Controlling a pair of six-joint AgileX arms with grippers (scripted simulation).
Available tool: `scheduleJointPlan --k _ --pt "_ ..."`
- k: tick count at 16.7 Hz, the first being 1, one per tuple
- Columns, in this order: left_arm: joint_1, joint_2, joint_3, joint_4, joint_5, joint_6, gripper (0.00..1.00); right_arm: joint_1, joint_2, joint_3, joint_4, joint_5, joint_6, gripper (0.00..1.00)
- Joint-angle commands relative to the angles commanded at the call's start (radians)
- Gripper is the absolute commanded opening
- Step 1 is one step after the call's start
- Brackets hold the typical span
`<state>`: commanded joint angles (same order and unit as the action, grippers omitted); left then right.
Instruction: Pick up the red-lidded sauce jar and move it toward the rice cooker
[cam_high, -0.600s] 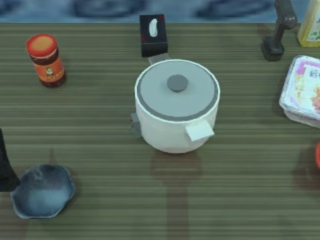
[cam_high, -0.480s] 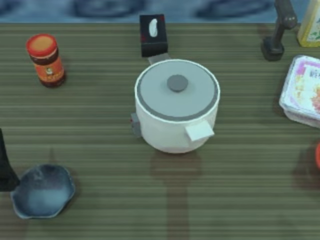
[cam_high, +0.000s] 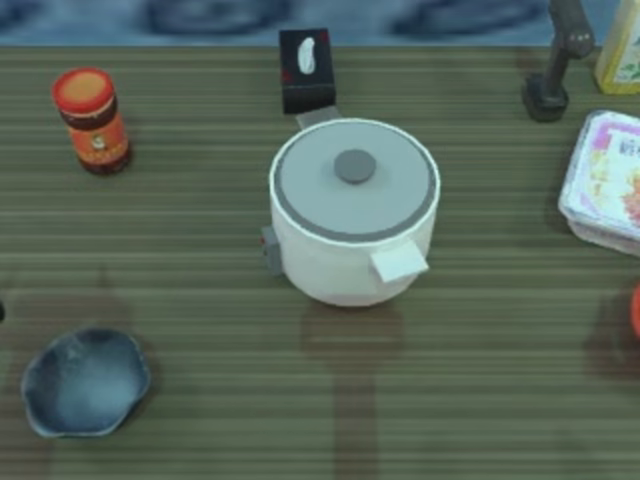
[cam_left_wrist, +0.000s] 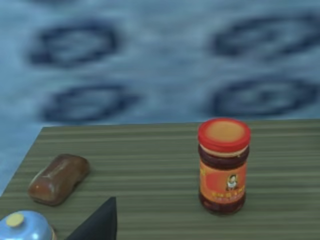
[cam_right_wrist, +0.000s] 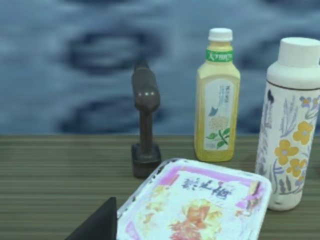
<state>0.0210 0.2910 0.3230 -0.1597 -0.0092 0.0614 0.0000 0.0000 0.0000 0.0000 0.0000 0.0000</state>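
Striped olive-brown table (cam_high: 480, 400), wide and cluttered at the edges. White rice cooker (cam_high: 352, 210) sits at its centre, lid on, unmoved across the last half-second.

Crinkled blue-grey bowl (cam_high: 85, 382) at near left, also unmoved. What has changed is beside it: the dark body of the left arm, which a moment ago stood over the bowl's left rim at the table's left edge, has pulled almost wholly out of the top view. Only a dark sliver remains at that edge, above the bowl.

Red-lidded sauce jar (cam_high: 92, 120) stands upright at far left, well apart from the cooker, in the same spot as before. Nothing touches it.

Left wrist view looks straight at the jar (cam_left_wrist: 223, 165), label facing the camera. Left gripper (cam_left_wrist: 97, 222) shows only as a dark wedge at the frame's edge, apart from the jar; open or closed cannot be told.

Right gripper (cam_right_wrist: 97, 222) is likewise a dark wedge in its own wrist view, parked off the top view by the packaged tray at the table's right side; state cannot be told.

Judgement: the left arm has begun repositioning with the jar in sight. The pick is not yet started; reaching, grasping, lifting and carrying toward the cooker all remain.
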Motion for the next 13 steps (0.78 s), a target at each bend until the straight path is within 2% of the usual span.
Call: scheduleJointPlan --k 6,13 --pt "0.002 0.507 0.530 -0.286 0.017 0.095 1.00 0.000 0.000 0.000 0.000 0.000 0.000 1.00" --pt "-0.007 1.240 1.295 -0.698 0.054 0.221 1.00 0.000 0.000 0.000 0.000 0.000 0.000 1.00"
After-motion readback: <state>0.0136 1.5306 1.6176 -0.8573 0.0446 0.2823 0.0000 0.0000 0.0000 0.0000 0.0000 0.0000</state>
